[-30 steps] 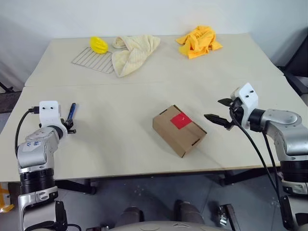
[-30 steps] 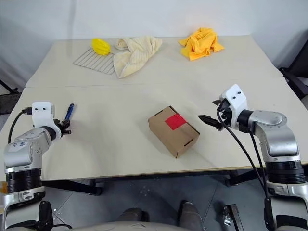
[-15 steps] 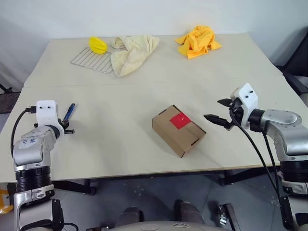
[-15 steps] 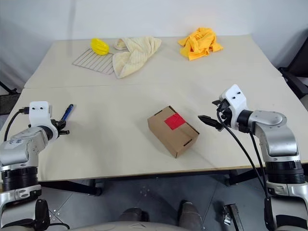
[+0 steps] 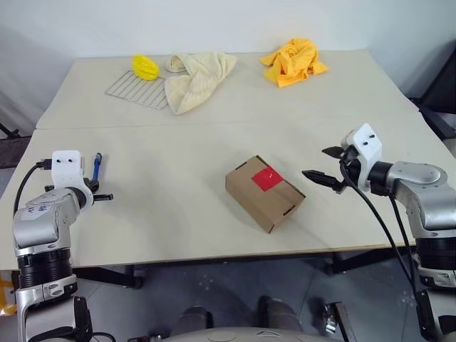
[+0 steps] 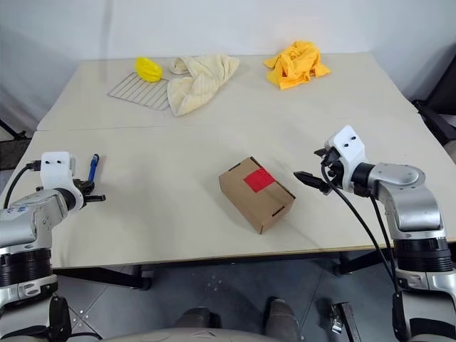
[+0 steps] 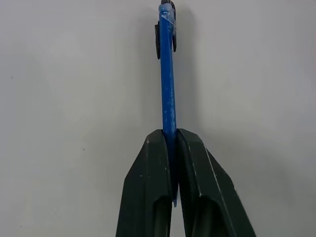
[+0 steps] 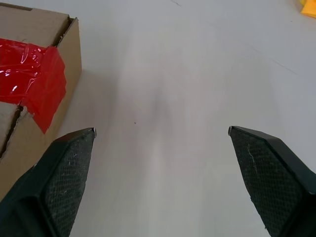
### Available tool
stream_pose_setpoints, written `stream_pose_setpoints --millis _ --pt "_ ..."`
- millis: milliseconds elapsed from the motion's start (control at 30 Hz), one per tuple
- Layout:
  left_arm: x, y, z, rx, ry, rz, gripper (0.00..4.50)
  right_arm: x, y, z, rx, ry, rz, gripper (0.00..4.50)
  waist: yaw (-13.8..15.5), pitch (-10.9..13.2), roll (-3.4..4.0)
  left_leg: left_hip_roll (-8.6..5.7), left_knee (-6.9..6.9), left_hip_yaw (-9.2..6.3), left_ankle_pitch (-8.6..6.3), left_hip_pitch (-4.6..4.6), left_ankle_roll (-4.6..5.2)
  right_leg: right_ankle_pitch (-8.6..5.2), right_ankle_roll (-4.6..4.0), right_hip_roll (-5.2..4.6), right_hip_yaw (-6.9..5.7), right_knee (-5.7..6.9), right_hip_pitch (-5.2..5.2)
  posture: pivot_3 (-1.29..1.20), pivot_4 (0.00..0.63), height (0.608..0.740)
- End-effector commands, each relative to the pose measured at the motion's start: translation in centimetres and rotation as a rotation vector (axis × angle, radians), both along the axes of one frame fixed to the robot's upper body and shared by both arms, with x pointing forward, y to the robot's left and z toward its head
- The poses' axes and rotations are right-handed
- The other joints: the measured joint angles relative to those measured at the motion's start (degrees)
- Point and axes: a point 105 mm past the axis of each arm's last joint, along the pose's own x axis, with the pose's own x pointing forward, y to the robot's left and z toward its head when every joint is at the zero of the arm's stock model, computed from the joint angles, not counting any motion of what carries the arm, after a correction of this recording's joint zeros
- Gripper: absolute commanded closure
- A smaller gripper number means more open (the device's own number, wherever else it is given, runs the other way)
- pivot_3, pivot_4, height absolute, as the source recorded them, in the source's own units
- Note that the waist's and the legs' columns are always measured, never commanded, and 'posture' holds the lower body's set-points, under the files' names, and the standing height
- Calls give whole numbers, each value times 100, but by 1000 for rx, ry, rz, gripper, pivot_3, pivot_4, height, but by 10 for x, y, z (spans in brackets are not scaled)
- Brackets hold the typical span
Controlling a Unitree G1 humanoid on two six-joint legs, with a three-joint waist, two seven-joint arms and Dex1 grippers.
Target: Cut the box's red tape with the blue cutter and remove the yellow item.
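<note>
Left wrist view shows you the left gripper (image 7: 170, 140) pinched tight on the blue cutter (image 7: 167, 89), which sticks out past the fingertips near the bench's (image 5: 178, 214) left edge. Your right gripper (image 5: 320, 164) hangs with its jaws spread wide, holding nothing, just beside the box (image 5: 265, 192) at mid-bench, with bare bench all around. The red tape (image 5: 268, 178) sits on the box's top. The box is closed, so you cannot see inside it. At the far edge lie a wire rack (image 5: 139, 89) and two cloths.
</note>
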Motion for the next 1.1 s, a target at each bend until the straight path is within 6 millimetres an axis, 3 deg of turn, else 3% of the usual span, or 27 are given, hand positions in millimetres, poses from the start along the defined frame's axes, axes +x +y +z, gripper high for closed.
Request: stream_pose_setpoints --millis 33,333,533,1000,1033,1100 --pt "-5 2 -10 -8 50 2 4493 0 0 12 -25 -49 8 0 -1 0 0 0 0 0 0 0 0 0 0 0 0 0 0 0 150 740" --pt "-3 -4 -5 82 56 -73 4493 1 -2 12 -27 -52 0 0 4 0 0 0 0 1 0 1 -1 0 0 0 1 0 0 0 150 740" --pt "-5 -6 -12 94 99 -69 4493 2 -1 11 -27 -51 3 0 20 0 0 0 0 1 0 1 0 0 0 0 1 1 0 0 150 740" --pt "1 -16 1 50 31 -51 232 3 -2 11 -39 -45 11 0 46 0 0 -3 1 0 0 2 0 0 0 -4 1 3 2 0 150 740" --pt "-1 -12 1 49 30 -35 27 3 -2 11 -40 -44 12 0 45 0 0 -3 1 0 0 2 0 0 0 -4 1 3 2 0 150 740" --pt "-2 -4 -1 41 32 -13 27 3 -1 11 -41 -43 14 0 36 0 0 -3 1 0 0 2 0 0 0 -4 1 4 2 0 150 740"
